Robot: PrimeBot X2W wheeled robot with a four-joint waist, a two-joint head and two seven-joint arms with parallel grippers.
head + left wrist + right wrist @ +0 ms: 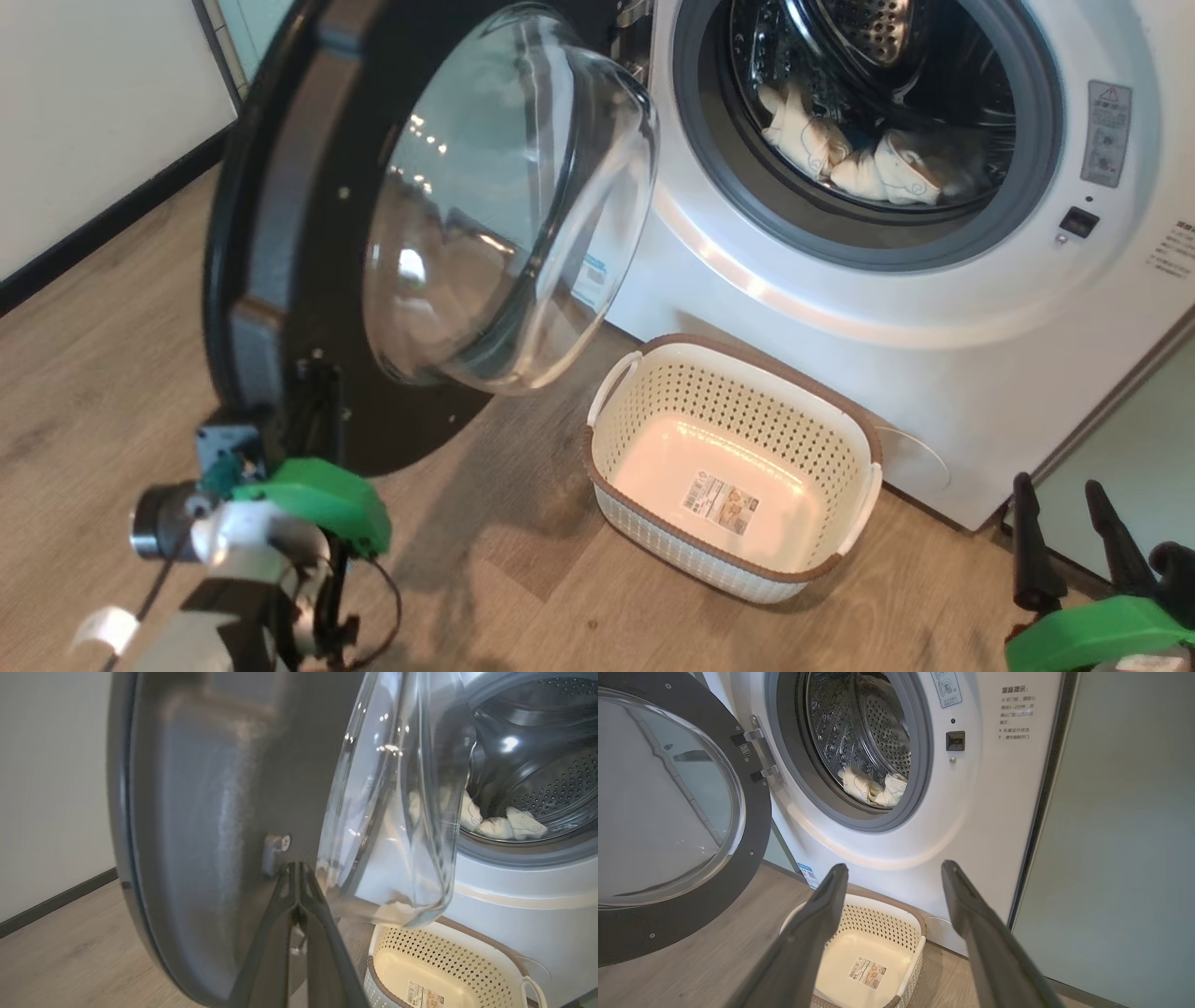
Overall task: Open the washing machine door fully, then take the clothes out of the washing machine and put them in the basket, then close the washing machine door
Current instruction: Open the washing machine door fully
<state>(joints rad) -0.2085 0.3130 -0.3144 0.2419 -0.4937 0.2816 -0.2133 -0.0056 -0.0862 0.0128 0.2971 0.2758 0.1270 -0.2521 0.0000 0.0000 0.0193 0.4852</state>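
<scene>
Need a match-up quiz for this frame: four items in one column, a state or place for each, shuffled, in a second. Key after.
Column 1
1. washing machine door
2. clothes
3. basket
4. right tool

Column 2
A. lying inside the drum
B. empty, standing on the floor
C. swung open on its hinge
D. fingers spread, holding nothing

Pairs: 1-C, 2-A, 3-B, 4-D

Washing machine door [280, 233] top cut off; clothes [504, 823] partly behind it, blurred; basket [444, 956] corner cut off.
</scene>
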